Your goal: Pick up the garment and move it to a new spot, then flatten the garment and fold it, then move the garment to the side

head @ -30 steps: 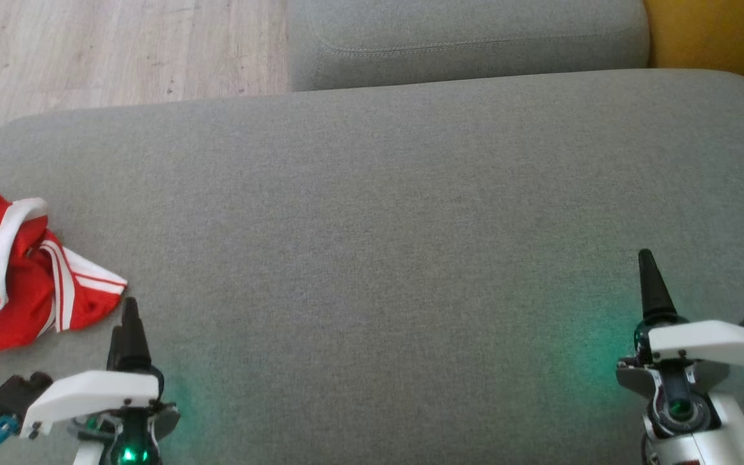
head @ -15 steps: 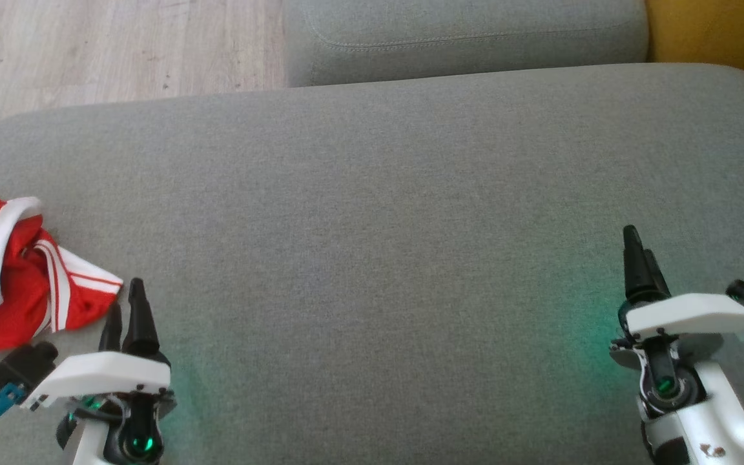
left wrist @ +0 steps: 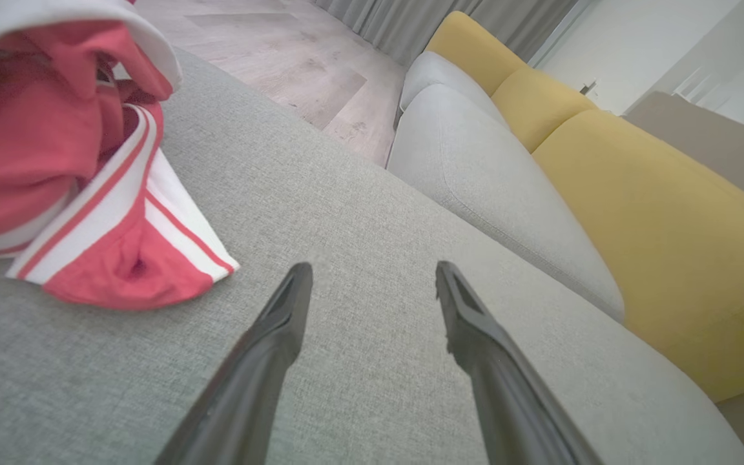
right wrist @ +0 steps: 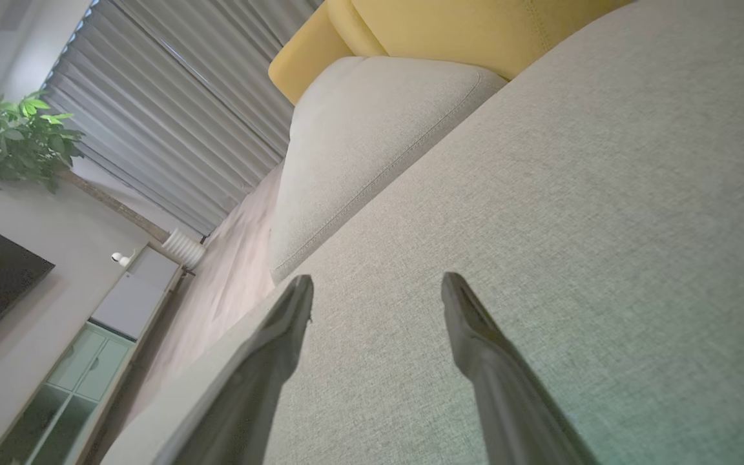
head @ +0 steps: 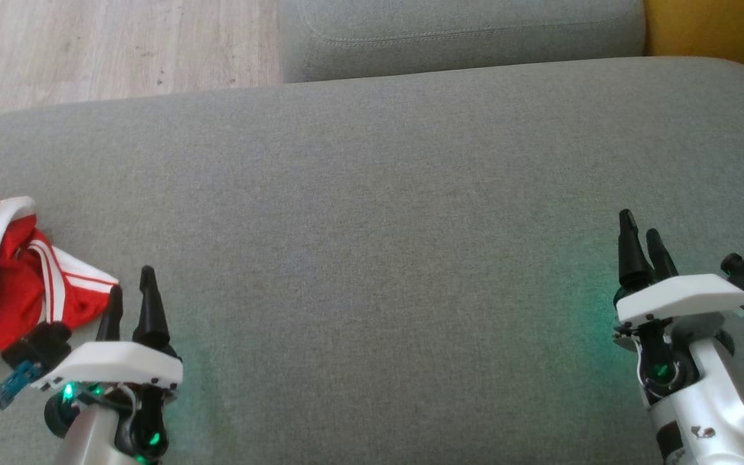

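Head view: is taking in both arms at once, with the left gripper (head: 132, 282) at the lower left and the right gripper (head: 639, 225) at the lower right, over a wide grey cushion (head: 378, 213).
Left wrist view: is bringing the garment (left wrist: 55, 161) up close at its upper left, and is showing a yellow sofa (left wrist: 669, 226) running down its right side.
Right wrist view: is looking across the cushion toward a potted plant (right wrist: 23, 142) at its upper left and grey curtains (right wrist: 185, 97) beside it.
Garment place: is lying on the cushion at the far left edge of the head view, partly running off the frame.
Garment look: red with white bands and thin stripes, lying crumpled in a heap, with one striped corner sticking out toward the left gripper.
Left gripper: is pointing up the frame with its fingers spread apart, holding nothing, its tips near the striped corner.
Right gripper: is pointing up the frame with its fingers spread apart and empty, hovering over bare cushion, well apart from the garment.
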`<state>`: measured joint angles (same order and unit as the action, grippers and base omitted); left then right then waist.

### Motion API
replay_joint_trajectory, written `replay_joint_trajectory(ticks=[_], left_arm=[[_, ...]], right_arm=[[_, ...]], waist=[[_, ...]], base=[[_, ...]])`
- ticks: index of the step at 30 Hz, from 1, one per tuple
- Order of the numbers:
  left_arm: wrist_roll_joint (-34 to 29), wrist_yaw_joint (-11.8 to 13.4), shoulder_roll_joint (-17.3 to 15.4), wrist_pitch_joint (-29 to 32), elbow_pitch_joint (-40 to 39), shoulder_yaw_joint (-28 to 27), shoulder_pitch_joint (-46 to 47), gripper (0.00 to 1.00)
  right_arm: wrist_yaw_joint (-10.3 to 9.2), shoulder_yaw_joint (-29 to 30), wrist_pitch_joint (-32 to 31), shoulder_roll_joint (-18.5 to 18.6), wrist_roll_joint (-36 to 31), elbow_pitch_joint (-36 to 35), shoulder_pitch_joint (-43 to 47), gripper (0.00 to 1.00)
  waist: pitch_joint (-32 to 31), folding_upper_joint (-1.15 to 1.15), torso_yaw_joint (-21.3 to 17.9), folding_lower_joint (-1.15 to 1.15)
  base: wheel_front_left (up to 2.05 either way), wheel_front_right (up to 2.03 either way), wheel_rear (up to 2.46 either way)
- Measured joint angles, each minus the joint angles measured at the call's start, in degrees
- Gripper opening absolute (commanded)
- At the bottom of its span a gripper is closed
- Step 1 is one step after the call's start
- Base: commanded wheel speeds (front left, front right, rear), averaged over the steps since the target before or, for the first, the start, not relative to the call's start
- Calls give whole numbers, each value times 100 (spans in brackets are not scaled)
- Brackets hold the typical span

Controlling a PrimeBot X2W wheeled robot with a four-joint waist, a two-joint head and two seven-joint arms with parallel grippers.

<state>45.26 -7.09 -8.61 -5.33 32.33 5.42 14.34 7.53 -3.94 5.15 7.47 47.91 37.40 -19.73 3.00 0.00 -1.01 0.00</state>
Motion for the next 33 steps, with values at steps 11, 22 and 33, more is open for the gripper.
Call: replay_joint_trajectory(ticks=[11,22,33], left_arm=[[-724,-1,-11,-158,140,-2,109,100],[-1585,-3,-19,-341,307,-9,239,100],[-2424,1,-18,-542,508,-16,316,100]], right_arm=[[0,-112,190,13,-777,334,-249,100],[0,-189,347,44,-1593,625,-406,100],[0,-210,527,57,-2593,969,-586,100]], waist=[[15,0,6,0],[27,0,-8,0],[-6,0,-21,0]], base=[[0,0,0],[0,0,0],[0,0,0]])
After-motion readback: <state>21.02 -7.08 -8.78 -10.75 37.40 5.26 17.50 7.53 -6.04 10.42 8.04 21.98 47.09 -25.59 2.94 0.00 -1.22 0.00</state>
